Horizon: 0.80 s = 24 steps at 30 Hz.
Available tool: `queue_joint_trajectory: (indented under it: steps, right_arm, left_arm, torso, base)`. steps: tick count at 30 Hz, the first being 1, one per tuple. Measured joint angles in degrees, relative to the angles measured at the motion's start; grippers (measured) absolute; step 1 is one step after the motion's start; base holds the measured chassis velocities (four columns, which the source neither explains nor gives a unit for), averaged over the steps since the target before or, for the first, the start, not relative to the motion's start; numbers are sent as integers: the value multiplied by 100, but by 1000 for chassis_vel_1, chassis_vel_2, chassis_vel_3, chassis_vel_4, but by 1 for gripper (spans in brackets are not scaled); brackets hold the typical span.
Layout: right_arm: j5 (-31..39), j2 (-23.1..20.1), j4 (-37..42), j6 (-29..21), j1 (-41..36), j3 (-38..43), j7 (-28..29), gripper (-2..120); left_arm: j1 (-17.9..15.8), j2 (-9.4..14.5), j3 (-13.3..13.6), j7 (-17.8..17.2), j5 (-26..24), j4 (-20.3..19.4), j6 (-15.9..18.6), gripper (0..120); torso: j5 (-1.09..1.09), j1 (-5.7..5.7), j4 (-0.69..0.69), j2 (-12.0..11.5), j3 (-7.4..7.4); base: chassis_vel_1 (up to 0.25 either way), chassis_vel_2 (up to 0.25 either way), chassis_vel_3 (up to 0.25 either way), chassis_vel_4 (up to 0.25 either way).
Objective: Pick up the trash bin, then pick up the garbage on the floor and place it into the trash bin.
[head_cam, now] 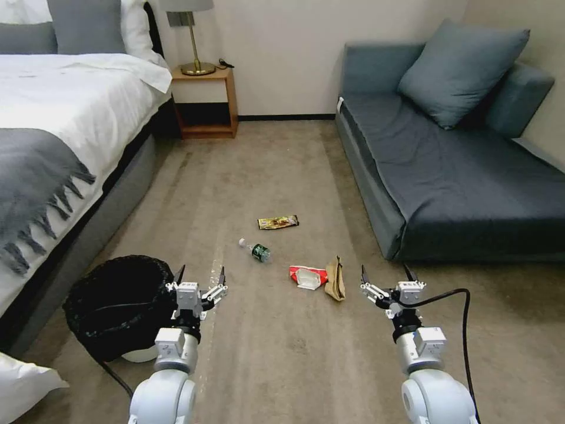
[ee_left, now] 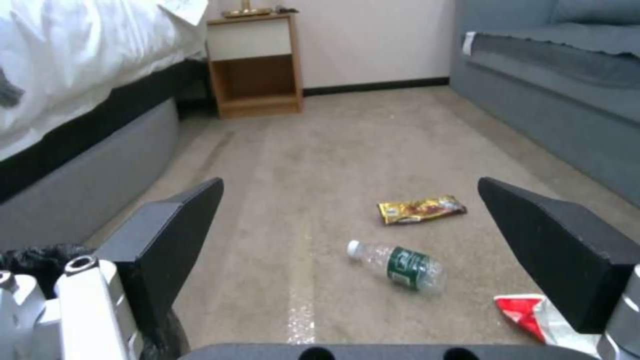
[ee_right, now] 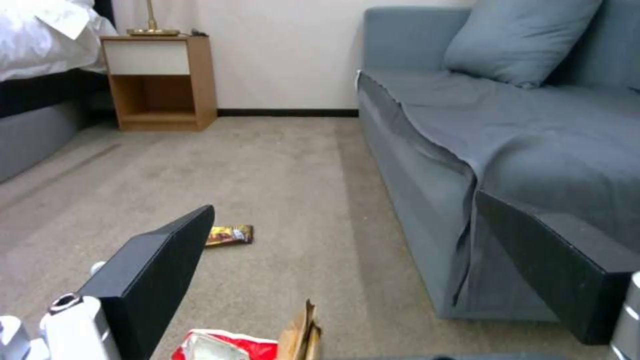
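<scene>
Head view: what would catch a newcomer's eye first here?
Litter on the beige carpet between bed and sofa: gold-brown snack wrapper, clear green-labelled bottle, red-and-white wrapper, brown paper bag. The black-lined white bin stands beside the open left gripper; the right gripper hovers open.

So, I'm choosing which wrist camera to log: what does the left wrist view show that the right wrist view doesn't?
Left wrist view alone: the bottle's body and a bit of the bin's black bag, seen past the open left pincer. Right wrist view alone: the paper bag and the sofa cushion, past the open right pincer. Both: the gold wrapper, the red wrapper, the nightstand, the carpet.
</scene>
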Motion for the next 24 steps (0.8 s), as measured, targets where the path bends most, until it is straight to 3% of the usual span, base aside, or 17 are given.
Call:
queue_joint_trajectory:
  steps: [24]
  right_arm:
    - [0, 0, 0, 0, 0, 0, 0, 100]
  left_arm:
    - [0, 0, 0, 0, 0, 0, 0, 96]
  torso:
    - [0, 0, 0, -1, 0]
  base:
    - [0, 0, 0, 0]
